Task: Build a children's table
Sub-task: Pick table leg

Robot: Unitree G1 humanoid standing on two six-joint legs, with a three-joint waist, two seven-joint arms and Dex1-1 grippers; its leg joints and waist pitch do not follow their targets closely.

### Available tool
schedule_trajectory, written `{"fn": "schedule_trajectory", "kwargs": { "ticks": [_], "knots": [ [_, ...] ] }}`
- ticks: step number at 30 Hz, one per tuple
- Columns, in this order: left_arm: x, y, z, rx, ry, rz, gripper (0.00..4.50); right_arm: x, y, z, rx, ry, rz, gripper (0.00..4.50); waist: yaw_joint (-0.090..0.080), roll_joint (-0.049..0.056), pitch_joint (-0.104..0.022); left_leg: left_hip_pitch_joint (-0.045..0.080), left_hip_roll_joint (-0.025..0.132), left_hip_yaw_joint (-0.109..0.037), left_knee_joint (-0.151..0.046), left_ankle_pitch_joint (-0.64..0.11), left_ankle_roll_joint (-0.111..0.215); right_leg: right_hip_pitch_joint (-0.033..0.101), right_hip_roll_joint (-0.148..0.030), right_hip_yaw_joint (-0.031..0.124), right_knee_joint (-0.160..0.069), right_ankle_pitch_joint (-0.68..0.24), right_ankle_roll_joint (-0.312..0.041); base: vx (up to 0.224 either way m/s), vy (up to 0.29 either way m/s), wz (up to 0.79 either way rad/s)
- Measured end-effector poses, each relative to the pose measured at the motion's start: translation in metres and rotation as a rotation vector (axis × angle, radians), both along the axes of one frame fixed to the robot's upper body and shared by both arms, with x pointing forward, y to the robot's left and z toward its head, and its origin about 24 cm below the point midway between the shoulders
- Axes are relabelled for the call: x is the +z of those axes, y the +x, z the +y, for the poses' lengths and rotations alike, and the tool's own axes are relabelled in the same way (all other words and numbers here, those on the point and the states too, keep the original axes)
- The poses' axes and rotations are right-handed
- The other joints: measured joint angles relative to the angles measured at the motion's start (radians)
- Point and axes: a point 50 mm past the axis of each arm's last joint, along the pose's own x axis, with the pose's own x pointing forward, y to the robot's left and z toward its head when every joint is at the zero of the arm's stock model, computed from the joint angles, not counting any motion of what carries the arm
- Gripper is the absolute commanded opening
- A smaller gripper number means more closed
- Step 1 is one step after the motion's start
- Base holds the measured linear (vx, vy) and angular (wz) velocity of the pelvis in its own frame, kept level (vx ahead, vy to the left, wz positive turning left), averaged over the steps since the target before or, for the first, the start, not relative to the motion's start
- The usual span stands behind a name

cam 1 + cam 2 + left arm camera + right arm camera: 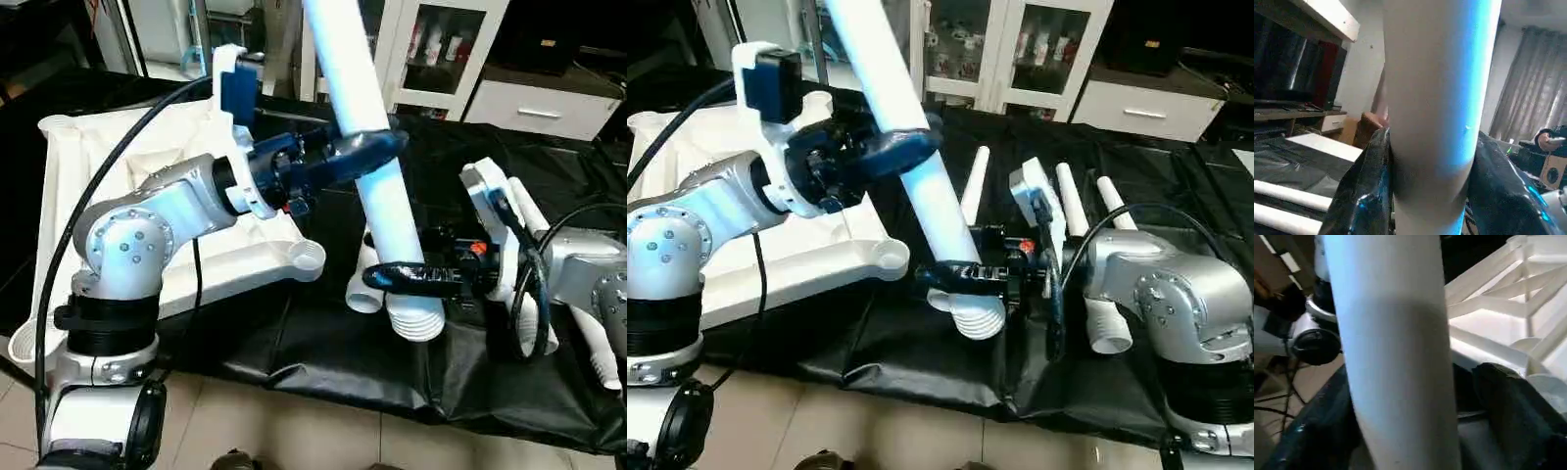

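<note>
From the left eye view, one white plastic table top (147,196) lies upside down on the black-covered desk (323,343), toward the desk's left edge, its ribbed underside up. Two round corner sockets are plain to see: one (308,257) at the near inner corner and one (57,125) at the near left corner. One long smooth white tube leg (377,166) stands tilted above the desk's middle, its ridged open end (419,321) low near the front edge. The left gripper (367,149) has its black fingers closed around the leg's middle; the right gripper (416,278) rings the leg just above the ridged end, though whether it presses the tube I cannot tell.

From the right eye view, three more tapered white legs (972,196) (1070,211) (1114,217) lie on the desk behind the right arm, making four legs counted.

In the left wrist view, glossy black fingers (1364,191) sit against both sides of the round tube, and two lying legs (1288,193) show on the black cover.

In the right wrist view, the tube crosses before the top's ribs, with one dark finger (1513,401) standing off it by a visible gap.
</note>
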Motion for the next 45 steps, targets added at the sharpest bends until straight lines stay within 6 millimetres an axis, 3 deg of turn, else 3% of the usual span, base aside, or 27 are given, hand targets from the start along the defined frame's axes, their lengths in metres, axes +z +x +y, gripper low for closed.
{"fn": "schedule_trajectory", "kwargs": {
  "ticks": [4, 13, 23, 24, 32, 37, 45],
  "knots": [
    [-0.001, 0.002, 0.001, -0.016, -0.027, 0.028, 1.79, 0.001, -0.003, 0.002, 0.031, 0.016, 0.045, 3.15, 0.002, 0.000, 0.000, 0.000, 0.000, 0.000, 0.000, 0.000, 0.000, 0.000, 0.000, 0.000, 0.000, 0.000, 0.000, 0.000, 0.000, 0.00],
    [-0.003, 0.007, 0.005, -0.006, -0.069, 0.062, 1.78, 0.008, -0.003, 0.004, 0.041, 0.027, 0.067, 2.24, 0.006, 0.000, 0.000, 0.000, 0.000, 0.000, 0.000, 0.000, 0.000, 0.000, 0.000, 0.000, 0.000, 0.000, 0.000, 0.000, 0.000, 0.00],
    [-0.004, 0.009, 0.005, -0.008, -0.087, 0.081, 1.78, 0.011, -0.005, 0.005, 0.034, 0.022, 0.058, 2.02, 0.008, 0.000, 0.000, 0.000, 0.000, 0.000, 0.000, 0.000, 0.000, 0.000, 0.000, 0.000, 0.000, 0.000, 0.000, 0.000, 0.000, 0.00],
    [-0.004, 0.009, 0.005, -0.001, -0.086, 0.085, 2.13, 0.011, -0.005, 0.005, 0.028, 0.020, 0.053, 2.02, 0.008, 0.000, 0.000, 0.000, 0.000, 0.000, 0.000, 0.000, 0.000, 0.000, 0.000, 0.000, 0.000, 0.000, 0.000, 0.000, 0.000, 0.00],
    [-0.002, 0.018, 0.006, 0.112, -0.083, 0.147, 2.93, 0.011, 0.007, 0.012, -0.121, -0.046, -0.101, 1.93, 0.008, 0.000, 0.000, 0.000, 0.000, 0.000, 0.000, 0.000, -0.001, 0.000, 0.000, 0.000, 0.000, 0.000, 0.000, 0.000, 0.000, 0.00],
    [-0.007, 0.027, -0.002, 0.264, -0.056, 0.197, 3.34, 0.003, 0.017, 0.021, -0.230, -0.206, -0.280, 1.92, 0.006, -0.001, 0.000, -0.001, 0.000, 0.000, 0.000, 0.001, -0.001, 0.000, 0.000, 0.000, 0.000, 0.000, 0.000, 0.000, 0.000, 0.00],
    [-0.013, 0.044, -0.004, 0.565, -0.037, 0.241, 3.40, -0.003, 0.032, 0.039, -0.456, -0.375, -0.543, 1.90, -0.004, -0.001, 0.000, -0.001, 0.000, 0.000, 0.000, 0.002, -0.004, 0.000, 0.000, 0.000, 0.000, 0.000, 0.001, 0.000, 0.000, 0.00]
  ]
}}
